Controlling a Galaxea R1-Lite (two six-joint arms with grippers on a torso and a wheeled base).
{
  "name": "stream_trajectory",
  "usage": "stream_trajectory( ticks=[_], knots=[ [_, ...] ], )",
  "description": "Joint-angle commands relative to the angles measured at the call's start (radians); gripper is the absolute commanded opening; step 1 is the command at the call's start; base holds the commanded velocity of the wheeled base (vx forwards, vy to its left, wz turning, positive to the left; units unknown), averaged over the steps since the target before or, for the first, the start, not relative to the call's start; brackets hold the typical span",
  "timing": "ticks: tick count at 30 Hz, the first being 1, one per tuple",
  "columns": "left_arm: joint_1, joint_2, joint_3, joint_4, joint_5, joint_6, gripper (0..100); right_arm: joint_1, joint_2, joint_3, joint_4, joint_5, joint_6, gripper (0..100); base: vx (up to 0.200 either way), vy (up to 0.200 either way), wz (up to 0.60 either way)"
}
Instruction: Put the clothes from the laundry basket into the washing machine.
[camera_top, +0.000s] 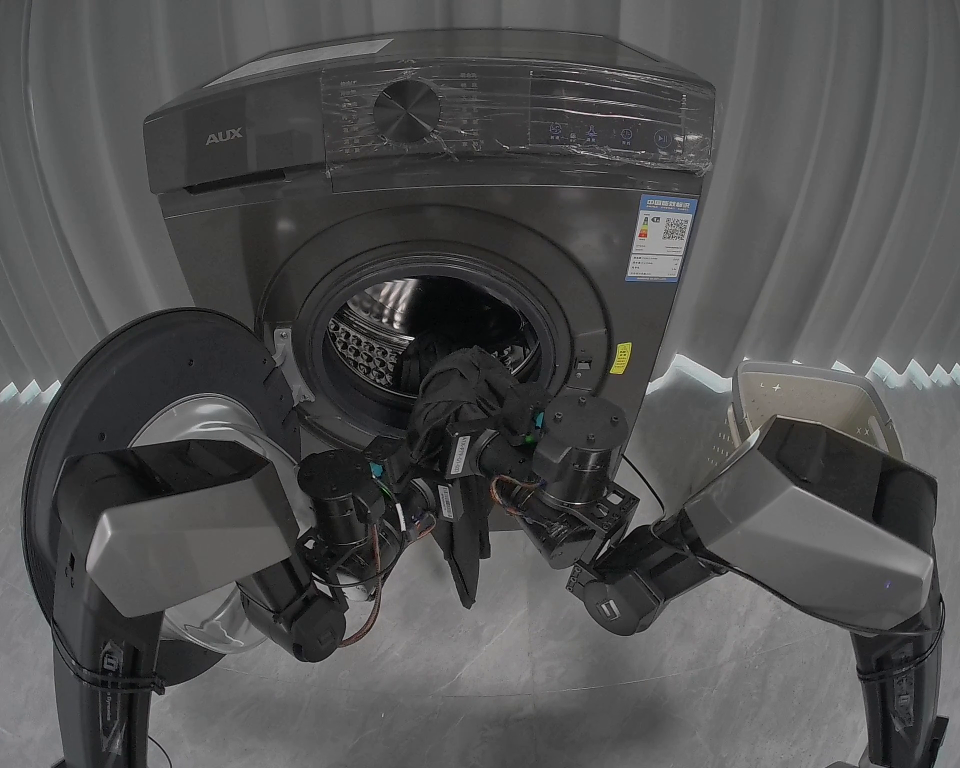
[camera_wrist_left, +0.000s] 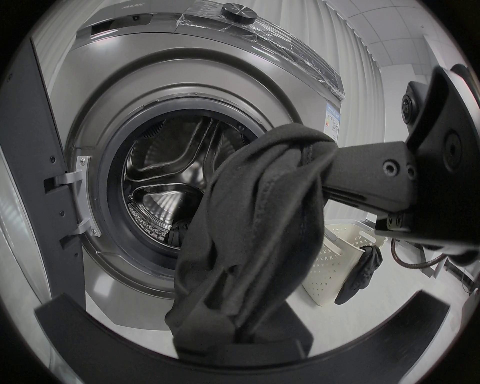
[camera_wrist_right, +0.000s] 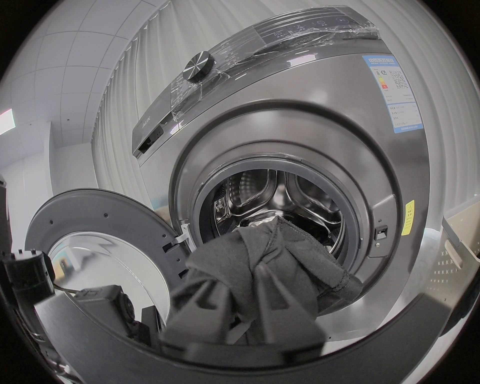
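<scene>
The right gripper (camera_wrist_right: 232, 287) is closed around the bunched upper part of a dark garment (camera_wrist_left: 255, 215). The cloth swells out between and over its two fingers at the lower centre of the right wrist view. The left gripper (camera_wrist_left: 245, 345) sits at the bottom centre of its own view, and the garment's lower end gathers into its fingers. It appears clamped on the cloth too, though folds cover one finger. In the head view the bundle sits at centre frame, just in front of the lower part of the port rim (camera_top: 575, 320) of the washing machine (camera_top: 250, 230). A loose tail of cloth hangs below both grippers toward the floor (camera_top: 520, 680).

The step in hand looks like loading. The garment is up at the mouth of the machine but not yet inside the drum (camera_top: 370, 340). The next move calls for both grippers to push forward through the port so the bundle clears the lower lip, and then to let go. The hanging tail will likely need to go in with the bundle, or it may drape over the lip.

In the head view the right forearm runs from the lower right of the frame up and inward to a wrist at centre. The left arm rises from the lower left with its elbow low and its wrist just below and left of the bundle. It stands in front of the open door (camera_top: 150, 400), which is swung toward the left edge.

The white laundry basket (camera_top: 800, 400) stands at the right of the machine, partly behind the right arm. The left wrist view shows another dark garment (camera_wrist_left: 361, 274) draped over its rim, so more clothes appear to remain.
</scene>
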Motion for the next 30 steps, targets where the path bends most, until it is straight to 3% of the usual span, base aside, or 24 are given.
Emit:
stream_trajectory(
  ticks=[1,9,11,17,22,30],
  knots=[
    [0.0,-0.016,-0.001,-0.003,0.002,-0.001,0,0.004,0.005,-0.001,0.001,0.0,0.004,100,0.0,0.0,0.0],
    [0.012,-0.076,0.005,-0.004,0.005,-0.007,0,0.006,-0.018,0.099,0.0,-0.005,0.01,100,0.0,0.0,0.0],
    [0.031,-0.11,0.01,-0.003,0.005,-0.008,0,0.004,-0.056,0.205,-0.002,-0.005,0.007,100,0.0,0.0,0.0],
    [0.041,-0.172,0.057,0.0,0.023,-0.01,0,-0.03,-0.109,0.363,-0.02,-0.005,-0.006,100,0.0,0.0,0.0],
    [0.061,-0.192,0.057,-0.006,0.045,-0.028,0,-0.079,-0.092,0.389,-0.062,0.006,-0.012,100,0.0,0.0,0.0],
    [0.06,-0.188,0.066,-0.009,0.045,-0.022,0,-0.079,-0.078,0.387,-0.074,0.006,-0.012,100,0.0,0.0,0.0]
  ],
)
